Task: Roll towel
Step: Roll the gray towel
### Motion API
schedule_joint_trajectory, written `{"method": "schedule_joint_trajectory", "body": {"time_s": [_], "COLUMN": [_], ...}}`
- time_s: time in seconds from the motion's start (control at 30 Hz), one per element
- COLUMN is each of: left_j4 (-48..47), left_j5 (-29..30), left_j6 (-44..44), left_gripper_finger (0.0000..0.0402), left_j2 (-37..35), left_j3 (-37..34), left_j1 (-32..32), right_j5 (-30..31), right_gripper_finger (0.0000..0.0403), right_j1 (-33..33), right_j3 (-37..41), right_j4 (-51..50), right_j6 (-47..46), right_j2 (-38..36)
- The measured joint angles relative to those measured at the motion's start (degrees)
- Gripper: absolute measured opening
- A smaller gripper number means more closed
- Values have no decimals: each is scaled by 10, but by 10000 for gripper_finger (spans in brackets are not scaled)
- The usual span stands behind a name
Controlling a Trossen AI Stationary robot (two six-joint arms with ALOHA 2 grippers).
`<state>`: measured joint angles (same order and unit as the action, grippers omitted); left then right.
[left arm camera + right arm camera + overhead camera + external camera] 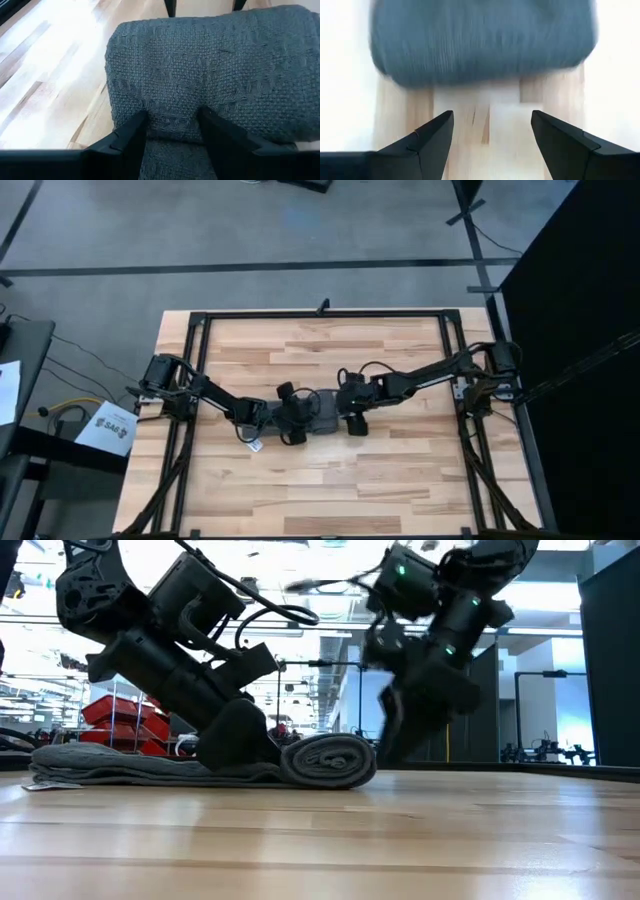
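At table centre, nearest my low camera, I see the towel part rolled: a coil at its right end, a flat tail running left on the table. My left gripper stands on the towel just left of the coil, fingers parted and pressing into the weave rather than pinching anything. My right gripper hangs just right of the coil, spread wide, holding nothing, bare wood between its fingers. My worry: with one side unheld, the coil may slacken and unroll, or skew if I push unevenly, leaving a crooked roll. Farther back, I see red bins stacked on the left.
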<state>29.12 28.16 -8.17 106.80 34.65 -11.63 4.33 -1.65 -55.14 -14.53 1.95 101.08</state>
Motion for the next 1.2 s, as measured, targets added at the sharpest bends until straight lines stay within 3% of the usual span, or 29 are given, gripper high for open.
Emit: {"method": "schedule_joint_trajectory", "body": {"time_s": [0.17,0.33,0.6,1.2], "left_j4": [0,2,68,100], "left_j5": [-2,-7,-9,-13], "left_j6": [-11,-15,-30,-31], "left_gripper_finger": [173,173,173,173], "left_j2": [0,0,27,39], "left_j3": [-1,-4,-10,-11], "left_j1": [-4,-4,-4,-4], "right_j5": [-10,-53,-75,-103], "right_gripper_finger": [258,258,258,258], "right_j1": [17,27,26,15], "right_j3": [56,119,131,104], "right_j4": [59,230,350,356], "right_j6": [4,-4,-13,-13], "right_j2": [2,11,58,21]}}
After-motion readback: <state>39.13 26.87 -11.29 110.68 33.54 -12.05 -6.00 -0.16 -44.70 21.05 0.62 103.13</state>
